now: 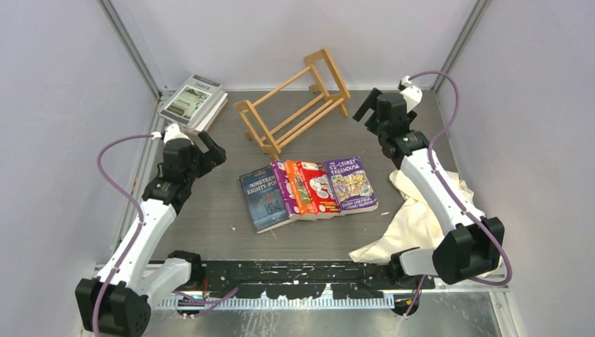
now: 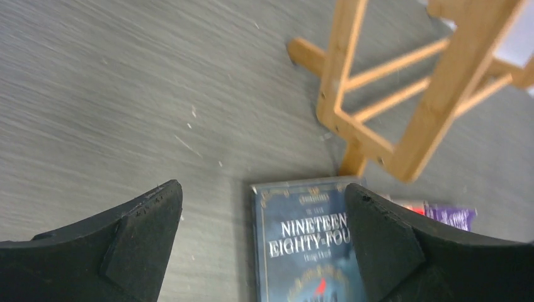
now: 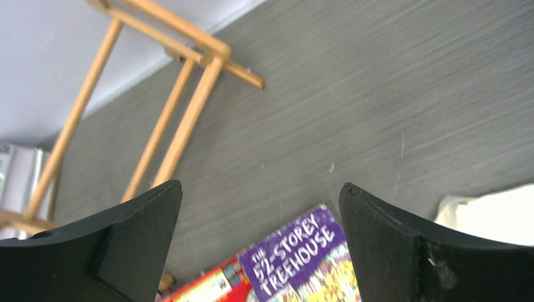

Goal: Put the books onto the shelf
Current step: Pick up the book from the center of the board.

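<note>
On a grey wood-grain table (image 1: 210,210), a small light-wood slatted shelf (image 1: 295,112) sat askew at twelve o'clock. A row of colourful paperback books (image 1: 309,189) lay flat at centre, and larger grey-and-white books (image 1: 193,102) were stacked at eleven. The black left gripper (image 1: 212,149) at nine and the black right gripper (image 1: 366,109) at two both hung released, grasping nothing.
</note>
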Available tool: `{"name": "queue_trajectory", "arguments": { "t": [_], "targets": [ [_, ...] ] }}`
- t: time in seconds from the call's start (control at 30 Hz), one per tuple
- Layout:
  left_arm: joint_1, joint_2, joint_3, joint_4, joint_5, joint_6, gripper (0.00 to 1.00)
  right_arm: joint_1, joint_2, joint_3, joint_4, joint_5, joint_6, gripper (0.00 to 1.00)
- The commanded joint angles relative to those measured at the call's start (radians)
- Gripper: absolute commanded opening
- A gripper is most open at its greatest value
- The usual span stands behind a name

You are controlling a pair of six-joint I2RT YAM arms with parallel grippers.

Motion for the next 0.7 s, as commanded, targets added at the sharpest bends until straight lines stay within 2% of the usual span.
{"name": "queue_trajectory", "arguments": {
  "t": [0.0, 0.2, 0.37, 0.5, 0.67],
  "targets": [
    [-0.099, -0.087, 0.046, -0.150, -0.033, -0.020, 1.00, 0.068, -0.136, 0.000, -0.120, 0.138, -0.047, 1.00],
    [-0.197, -0.190, 0.016, -0.240, -0.055, -0.052, 1.00, 0.146, -0.259, -0.112, -0.172, 0.099, -0.025, 1.00],
    [-0.246, -0.211, 0.011, -0.234, -0.042, -0.077, 1.00, 0.189, -0.315, -0.227, -0.141, 0.058, -0.032, 0.90],
    [-0.302, -0.155, 0.035, -0.191, -0.072, -0.073, 1.00, 0.191, -0.331, -0.264, -0.134, -0.010, -0.064, 0.79],
    [-0.361, 0.014, 0.114, -0.081, -0.114, -0.067, 0.99, 0.191, -0.298, -0.269, -0.080, 0.019, -0.168, 0.77]
  ]
}}
